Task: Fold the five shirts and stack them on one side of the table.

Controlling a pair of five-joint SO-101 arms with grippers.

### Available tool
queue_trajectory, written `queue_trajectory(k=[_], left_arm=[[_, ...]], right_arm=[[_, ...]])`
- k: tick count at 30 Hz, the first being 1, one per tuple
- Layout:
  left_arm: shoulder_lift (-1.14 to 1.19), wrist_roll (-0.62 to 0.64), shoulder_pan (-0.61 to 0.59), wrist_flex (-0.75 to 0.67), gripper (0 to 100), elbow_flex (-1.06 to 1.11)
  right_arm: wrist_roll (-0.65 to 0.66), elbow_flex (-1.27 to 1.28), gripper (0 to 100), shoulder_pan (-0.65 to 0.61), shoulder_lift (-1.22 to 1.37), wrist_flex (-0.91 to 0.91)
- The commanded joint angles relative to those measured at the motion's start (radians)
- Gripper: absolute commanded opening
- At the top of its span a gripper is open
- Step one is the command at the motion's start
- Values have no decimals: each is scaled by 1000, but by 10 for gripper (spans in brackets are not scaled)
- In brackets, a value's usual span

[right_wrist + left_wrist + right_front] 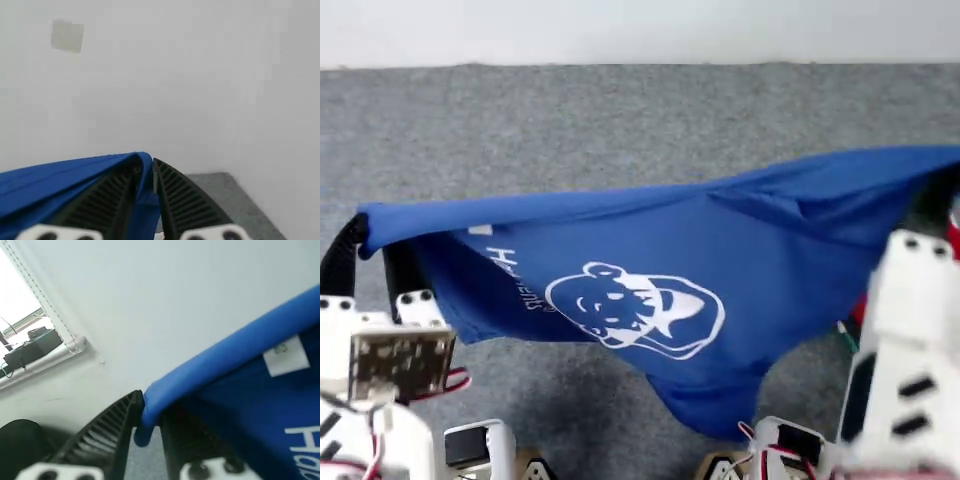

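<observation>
Nearest the lens in the left wrist view, the left gripper [145,422] is clamped narrow on a rolled edge of the shirt [650,260], the blue cloth pinched between its ribbed black fingers [107,430]. A white label [287,356] sits just inside that edge, toward the right of the frame, and this looks like the bottom hem side. In the right wrist view the right gripper [149,175] is likewise closed on a fold of the shirt, which runs off to the lower left.

In the high view the two grips sit at the left and far right edges of the frame. The shirt is stretched between them like a banner, its top edge taut and its body sagging toward the bottom centre, with the white print [635,310] facing up. I judge it is held up by two corners this way to spread it and shake out wrinkles, so it can be laid flat for the first fold.

There is nothing here that works as a container. The grey table [620,120] is the one bearing surface, and it runs under and beyond the shirt. I cannot tell whether the low edge touches it. Farthest off, along the top of the frame, is the white wall [620,30].
</observation>
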Motion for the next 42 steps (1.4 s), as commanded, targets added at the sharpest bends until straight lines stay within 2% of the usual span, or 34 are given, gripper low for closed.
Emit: queue_trajectory(k=[1, 6, 10, 14, 18, 23, 32, 35, 38, 42], left_arm=[[6, 0, 0, -118, 13, 99], [8, 0, 0, -302, 13, 309], [60, 2, 0, -440, 13, 410], [250, 3, 0, -555, 13, 367], [555, 5, 2, -626, 13, 220], [968, 5, 2, -631, 13, -8], [1576, 5, 3, -608, 13, -453], [1679, 5, 9, -523, 13, -533], [1731, 3, 25, -425, 13, -575], [1761, 0, 48, -325, 13, -585]], right_arm=[[-3, 137, 10, -67, 62, -101], [-11, 359, 10, -125, 85, -292], [-11, 439, 10, -147, 213, -443], [-6, 334, 10, -186, 426, -504], [-5, 132, 10, -239, 693, -518], [-3, -192, 10, -286, 1095, -521], [-3, -1011, 9, -306, 1712, -509], [-2, -1126, 9, -329, 1816, -479], [46, -1131, 9, -363, 1868, -417], [100, -1140, 9, -403, 1874, -246]])
